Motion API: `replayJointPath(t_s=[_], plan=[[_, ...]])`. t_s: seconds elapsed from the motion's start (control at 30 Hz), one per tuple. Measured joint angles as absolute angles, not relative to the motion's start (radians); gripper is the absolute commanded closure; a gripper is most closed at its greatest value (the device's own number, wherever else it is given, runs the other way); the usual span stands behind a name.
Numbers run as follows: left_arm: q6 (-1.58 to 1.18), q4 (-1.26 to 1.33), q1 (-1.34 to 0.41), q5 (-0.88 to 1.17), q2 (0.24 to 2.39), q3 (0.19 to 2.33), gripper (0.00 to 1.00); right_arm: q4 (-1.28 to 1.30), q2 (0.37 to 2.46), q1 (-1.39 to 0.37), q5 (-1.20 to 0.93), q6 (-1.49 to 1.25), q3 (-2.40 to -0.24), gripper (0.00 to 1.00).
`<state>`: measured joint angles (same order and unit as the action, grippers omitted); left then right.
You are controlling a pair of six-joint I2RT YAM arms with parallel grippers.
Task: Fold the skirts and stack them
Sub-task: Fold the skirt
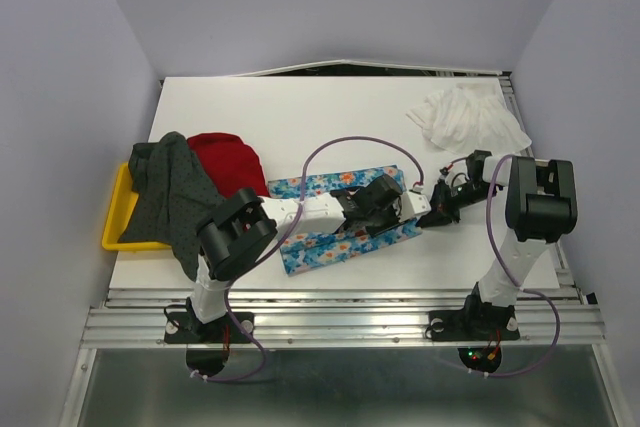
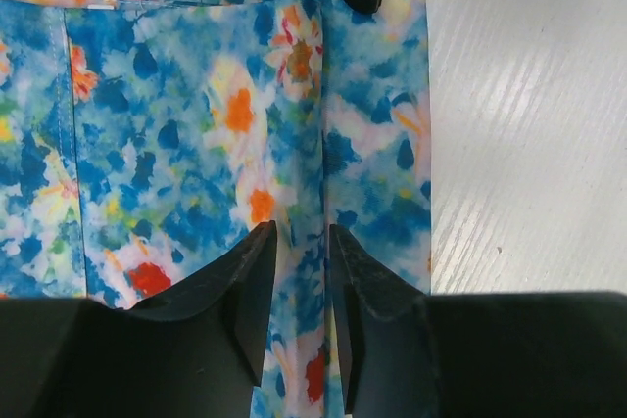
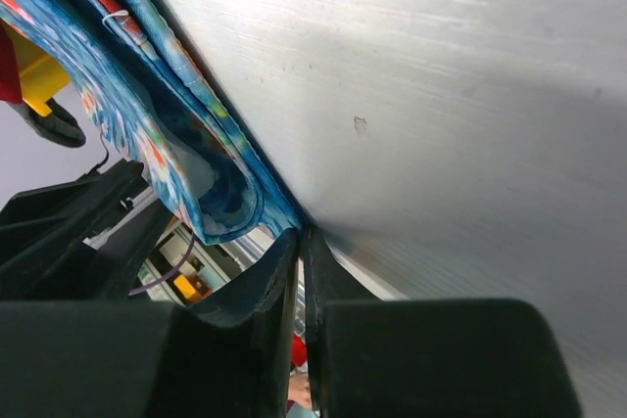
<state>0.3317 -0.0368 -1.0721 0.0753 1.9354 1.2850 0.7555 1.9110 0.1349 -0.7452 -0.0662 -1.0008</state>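
1. The blue skirt (image 1: 325,247) lies flat in the middle of the counter (image 1: 300,107), likely so it can be folded in place; the white skirt (image 1: 465,117) sits crumpled at the far right; the red skirt (image 1: 225,159) and grey dotted skirt (image 1: 172,192) are heaped at the yellow tray (image 1: 118,219) on the left.
2. The left fingers (image 2: 250,291) stand nearly together, poised over a fold of the blue cloth, probably to anchor the fold line.
3. The right fingers (image 3: 269,286) are clamped on the skirt's right edge, which curls up off the counter, seemingly ready to be carried over.
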Motion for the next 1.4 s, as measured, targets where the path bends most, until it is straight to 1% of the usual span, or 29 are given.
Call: replayJointPath(t_s=[0.07, 0.1, 0.17, 0.23, 0.27, 0.47, 0.5, 0.53, 0.57, 0.63, 0.77, 0.83, 0.87, 0.9, 1.03, 1.4], plan=[[0.332, -0.039, -1.072, 0.077, 1.936, 1.289, 0.72, 0.755, 1.914, 0.135, -0.748, -0.059, -1.002, 0.93], [0.332, -0.041, -1.072, 0.079, 1.937, 1.293, 0.81, 0.755, 1.916, 0.135, -0.749, -0.055, -1.002, 0.96], [0.335, -0.042, -1.072, 0.080, 1.945, 1.301, 0.89, 0.756, 1.919, 0.135, -0.754, -0.048, -1.005, 0.99], [0.337, -0.042, -1.072, 0.082, 1.953, 1.305, 0.98, 0.754, 1.923, 0.135, -0.759, -0.042, -1.007, 0.99], [0.338, -0.043, -1.072, 0.082, 1.955, 1.305, 1.00, 0.753, 1.924, 0.135, -0.761, -0.041, -1.007, 0.99], [0.340, -0.051, -1.074, 0.093, 1.959, 1.308, 1.00, 0.750, 1.926, 0.135, -0.767, -0.037, -1.007, 0.99], [0.340, -0.051, -1.075, 0.095, 1.959, 1.308, 0.94, 0.750, 1.926, 0.135, -0.768, -0.038, -1.007, 0.99], [0.342, -0.052, -1.077, 0.096, 1.959, 1.308, 0.78, 0.749, 1.926, 0.135, -0.768, -0.038, -1.007, 0.99], [0.342, -0.054, -1.079, 0.096, 1.959, 1.308, 0.72, 0.749, 1.926, 0.135, -0.768, -0.038, -1.007, 0.99], [0.344, -0.055, -1.084, 0.097, 1.959, 1.308, 0.65, 0.749, 1.926, 0.135, -0.768, -0.038, -1.007, 0.99], [0.347, -0.057, -1.090, 0.097, 1.960, 1.308, 0.65, 0.748, 1.926, 0.135, -0.770, -0.038, -1.007, 0.99], [0.349, -0.057, -1.091, 0.095, 1.962, 1.308, 0.66, 0.748, 1.926, 0.135, -0.770, -0.038, -1.007, 0.99], [0.350, -0.057, -1.091, 0.094, 1.963, 1.308, 0.69, 0.748, 1.926, 0.135, -0.770, -0.038, -1.007, 0.99], [0.351, -0.057, -1.091, 0.094, 1.964, 1.308, 0.79, 0.748, 1.927, 0.135, -0.770, -0.038, -1.007, 0.99], [0.358, -0.057, -1.091, 0.092, 1.967, 1.308, 1.00, 0.747, 1.929, 0.135, -0.772, -0.036, -1.007, 0.99], [0.360, -0.065, -1.114, 0.076, 1.967, 1.308, 1.00, 0.737, 1.935, 0.135, -0.791, -0.029, -1.007, 0.99]])
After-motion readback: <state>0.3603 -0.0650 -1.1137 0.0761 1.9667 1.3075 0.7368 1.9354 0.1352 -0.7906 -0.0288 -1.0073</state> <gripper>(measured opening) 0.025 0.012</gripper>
